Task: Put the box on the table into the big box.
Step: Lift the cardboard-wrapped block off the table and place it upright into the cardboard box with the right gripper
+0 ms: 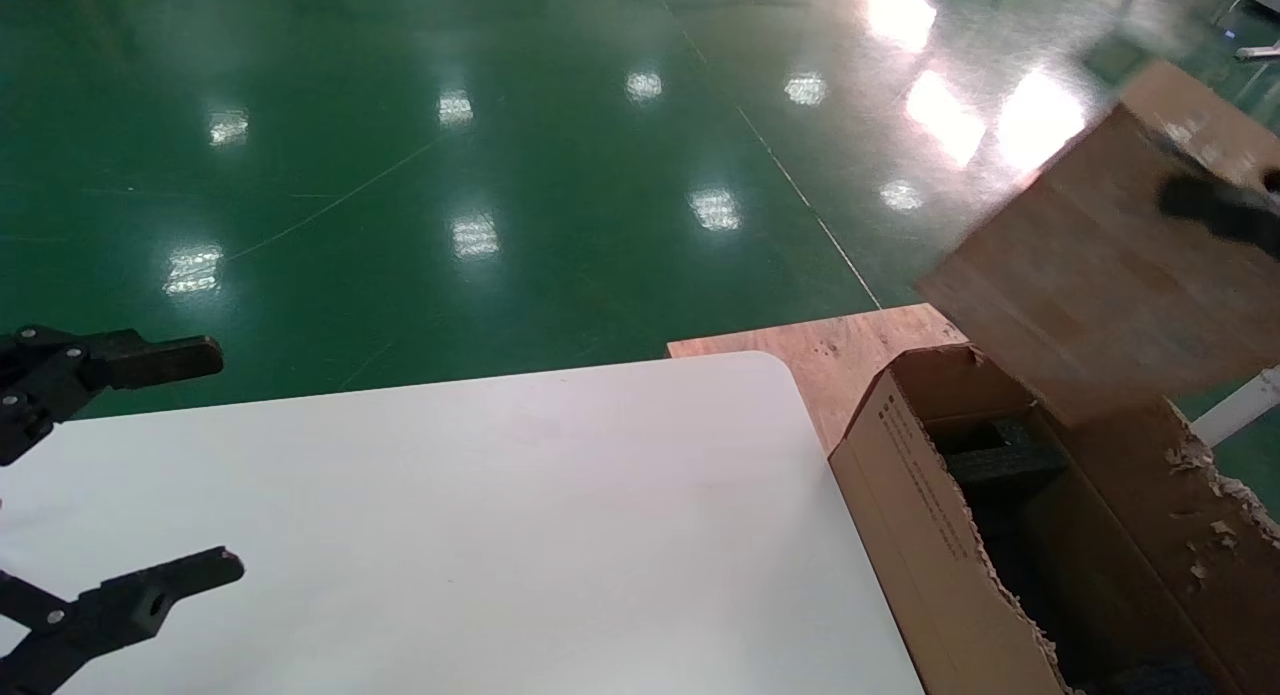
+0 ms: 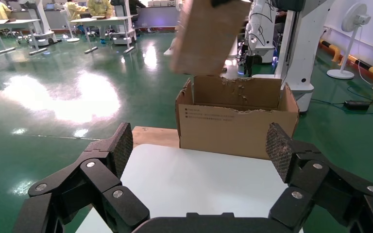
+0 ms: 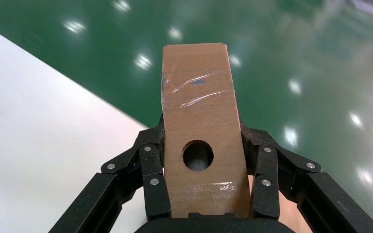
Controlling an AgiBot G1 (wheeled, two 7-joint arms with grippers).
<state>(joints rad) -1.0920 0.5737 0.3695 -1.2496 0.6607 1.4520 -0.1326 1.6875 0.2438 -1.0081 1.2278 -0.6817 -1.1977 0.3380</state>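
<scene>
My right gripper (image 3: 200,131) is shut on the box (image 3: 199,121), a brown block with a round hole in its near face and clear tape across it. In the head view the box (image 1: 1090,265) hangs tilted in the air just above the far end of the big box (image 1: 920,515), with one dark right finger (image 1: 1215,207) on its side. The big box is an open cardboard carton with torn flap edges and black foam (image 1: 1000,465) inside, standing off the table's right edge. My left gripper (image 1: 215,465) is open and empty over the white table (image 1: 500,525) at the left.
A flat plywood board (image 1: 850,345) lies under the table's far right corner and the carton. Green floor lies beyond. In the left wrist view the carton (image 2: 235,128) faces me across the table (image 2: 199,179), with the held box (image 2: 204,34) above it.
</scene>
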